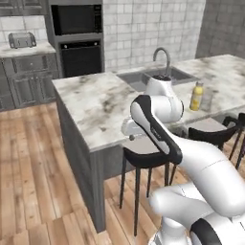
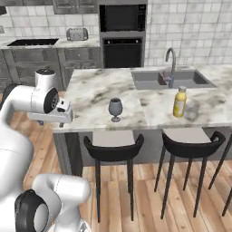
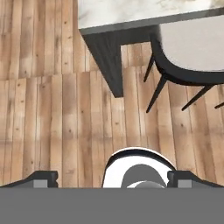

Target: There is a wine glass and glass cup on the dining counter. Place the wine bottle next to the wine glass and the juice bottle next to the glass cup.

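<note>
Off the near corner of the dining counter (image 2: 90, 86), short of its marble top, the hand (image 3: 113, 178) is hanging with its fingertips (image 3: 43, 177) pointing straight down at the wooden floor (image 3: 52, 109), spread wide and gripping nothing. From the hand, the wine glass (image 2: 115, 108) is standing forward and to the right, upright on its foot near the counter's front edge, with bare marble on both sides of it. That bare spot looks to be what the coming move is turning on, since the wine bottle is not yet standing beside this glass, and I cannot tell where the bottle is waiting. Farther right from the hand, well beyond the wine glass, the juice bottle (image 2: 180, 102) is standing upright with its long axis vertical, and the glass cup (image 2: 194, 109) is sitting just beside it on the side away from the hand, so that half of the task is looking done. Counting what is lying within reach of the eye: one wine glass, one juice bottle, one glass cup, one sink (image 2: 154, 80) with one faucet (image 2: 171, 63) set back beyond them, and at least two black stools (image 2: 113, 147) tucked along the edge nearest the hand. Any approach to the glass is probably calling for the hand to be rising clear of the counter's corner and the first stool.
</note>
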Controlling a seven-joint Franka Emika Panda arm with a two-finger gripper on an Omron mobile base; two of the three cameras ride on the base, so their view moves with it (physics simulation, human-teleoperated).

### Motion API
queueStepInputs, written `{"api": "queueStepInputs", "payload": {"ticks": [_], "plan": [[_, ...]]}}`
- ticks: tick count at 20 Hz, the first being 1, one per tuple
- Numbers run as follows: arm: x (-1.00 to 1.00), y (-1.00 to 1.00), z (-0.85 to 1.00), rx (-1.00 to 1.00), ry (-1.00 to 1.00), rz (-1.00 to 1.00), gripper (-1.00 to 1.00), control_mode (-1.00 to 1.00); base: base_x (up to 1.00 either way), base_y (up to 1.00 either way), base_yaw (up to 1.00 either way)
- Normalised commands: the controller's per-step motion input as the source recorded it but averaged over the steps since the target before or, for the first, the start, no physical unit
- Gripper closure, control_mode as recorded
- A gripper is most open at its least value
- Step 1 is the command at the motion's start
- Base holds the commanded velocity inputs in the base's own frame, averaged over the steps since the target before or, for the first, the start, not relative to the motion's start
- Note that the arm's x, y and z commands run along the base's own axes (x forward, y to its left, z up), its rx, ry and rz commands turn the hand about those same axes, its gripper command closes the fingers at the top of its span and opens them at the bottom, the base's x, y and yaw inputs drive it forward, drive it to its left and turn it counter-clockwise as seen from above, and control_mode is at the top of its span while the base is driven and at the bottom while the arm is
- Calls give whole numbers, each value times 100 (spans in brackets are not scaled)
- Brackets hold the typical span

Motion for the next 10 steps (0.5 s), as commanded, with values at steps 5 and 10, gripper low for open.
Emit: {"api": "queueStepInputs", "payload": {"ticks": [5,10], "plan": [[0,0,0,0,0,0,-100,100,-3,55,48],[0,0,0,0,0,0,-100,100,1,56,30]]}}
